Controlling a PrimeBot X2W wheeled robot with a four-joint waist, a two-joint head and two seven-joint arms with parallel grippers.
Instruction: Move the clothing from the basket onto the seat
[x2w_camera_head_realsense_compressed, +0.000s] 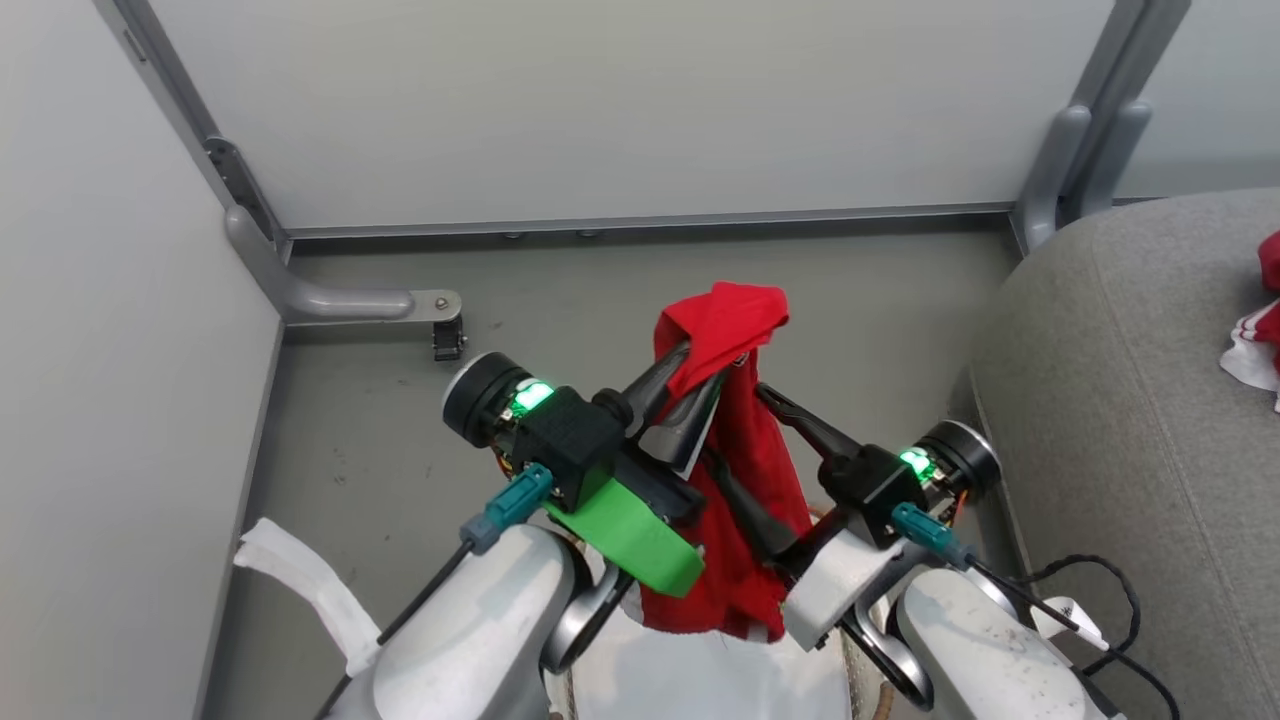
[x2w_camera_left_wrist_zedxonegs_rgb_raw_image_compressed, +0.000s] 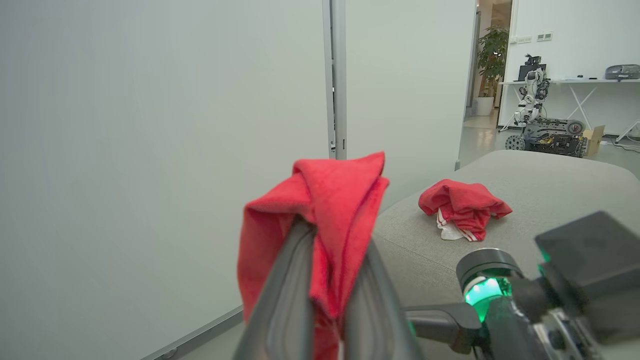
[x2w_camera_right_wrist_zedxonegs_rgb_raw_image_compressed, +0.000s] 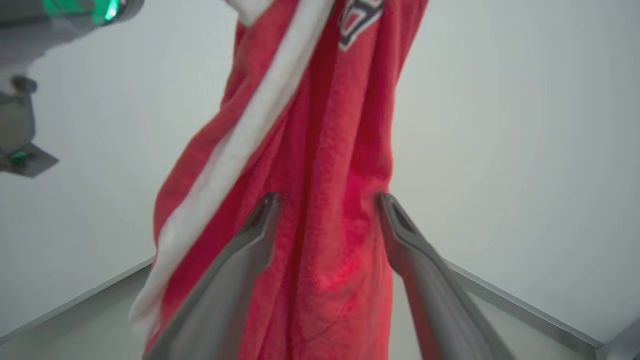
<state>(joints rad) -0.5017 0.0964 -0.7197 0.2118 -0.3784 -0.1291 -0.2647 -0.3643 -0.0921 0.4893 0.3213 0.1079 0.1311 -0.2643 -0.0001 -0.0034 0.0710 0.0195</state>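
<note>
My left gripper (x2w_camera_head_realsense_compressed: 690, 372) is shut on a bright red garment (x2w_camera_head_realsense_compressed: 735, 330) and holds it up in the air, its cloth bunched over the fingertips (x2w_camera_left_wrist_zedxonegs_rgb_raw_image_compressed: 300, 227). The garment (x2w_camera_right_wrist_zedxonegs_rgb_raw_image_compressed: 325, 150), with a white stripe, hangs down between the spread fingers of my right gripper (x2w_camera_right_wrist_zedxonegs_rgb_raw_image_compressed: 327, 200), which is open on either side of it (x2w_camera_head_realsense_compressed: 735, 425). A second red piece of clothing (x2w_camera_left_wrist_zedxonegs_rgb_raw_image_compressed: 462, 205) lies crumpled on the grey seat (x2w_camera_left_wrist_zedxonegs_rgb_raw_image_compressed: 550, 200), at the right edge of the head view (x2w_camera_head_realsense_compressed: 1262, 320). The basket is mostly hidden under my forearms; its white liner (x2w_camera_head_realsense_compressed: 700, 675) shows between them.
Pale partition walls with grey metal frames close in the front and left. A frame foot with a caster (x2w_camera_head_realsense_compressed: 448, 340) stands on the grey floor. A black cable (x2w_camera_head_realsense_compressed: 1100, 585) loops by the seat (x2w_camera_head_realsense_compressed: 1130, 420). Another robot (x2w_camera_left_wrist_zedxonegs_rgb_raw_image_compressed: 532, 95) stands far off.
</note>
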